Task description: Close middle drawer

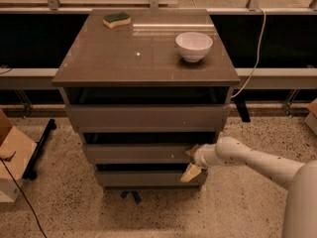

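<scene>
Middle drawer (138, 153): second of three in the grey-brown cabinet (143, 58), under the taller top drawer (146, 117) and above the lowest drawer (148, 177). A dark strip shows above its front, so it looks still pulled out a little.

Gripper (190, 161): at the right end of the middle drawer's front, on a pale arm (247, 158) that reaches in from the lower right. Its two fingers are spread apart, one near the front's top edge and one lower down, clamped on nothing.

Step in hand: pushing the front back into the cabinet, by my reading.

Doing it well: push straight along the runners, square to the front. Contact so far to the right could skew the drawer and jam it, so a slow, steady push or a spot nearer the middle seems safer. Keep the lower finger off the lowest drawer.

Facing: the flat front faces the camera and the floor in front of the cabinet.

Long axis: runs left to right across the cabinet, while travel runs front to back.

On top: a white bowl (194, 45) and a sponge (117, 19), both well clear of the work.
</scene>
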`<state>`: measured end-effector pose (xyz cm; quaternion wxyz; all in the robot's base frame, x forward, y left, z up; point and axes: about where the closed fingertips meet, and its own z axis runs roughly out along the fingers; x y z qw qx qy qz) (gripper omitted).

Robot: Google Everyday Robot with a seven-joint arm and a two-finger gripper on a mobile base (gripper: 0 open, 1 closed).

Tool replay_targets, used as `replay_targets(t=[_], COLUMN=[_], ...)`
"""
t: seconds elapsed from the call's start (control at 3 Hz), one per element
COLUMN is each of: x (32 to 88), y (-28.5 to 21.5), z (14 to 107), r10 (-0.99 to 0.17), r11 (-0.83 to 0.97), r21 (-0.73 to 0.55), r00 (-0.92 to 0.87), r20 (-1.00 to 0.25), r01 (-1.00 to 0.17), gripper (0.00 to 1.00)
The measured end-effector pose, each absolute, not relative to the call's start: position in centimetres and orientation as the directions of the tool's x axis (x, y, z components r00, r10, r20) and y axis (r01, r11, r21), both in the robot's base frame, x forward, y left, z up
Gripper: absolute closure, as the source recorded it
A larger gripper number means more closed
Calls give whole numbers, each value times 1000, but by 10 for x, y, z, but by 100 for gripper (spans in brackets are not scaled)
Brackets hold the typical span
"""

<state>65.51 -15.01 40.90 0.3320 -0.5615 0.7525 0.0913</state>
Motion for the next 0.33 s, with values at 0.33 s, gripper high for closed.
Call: replay_targets(t=[0.33], x=[652], y=[-150], z=[409], r10=[-784], r11=[353], r21=[-235], r00=[-149], r20=[-602], r01=[-906], gripper=[0])
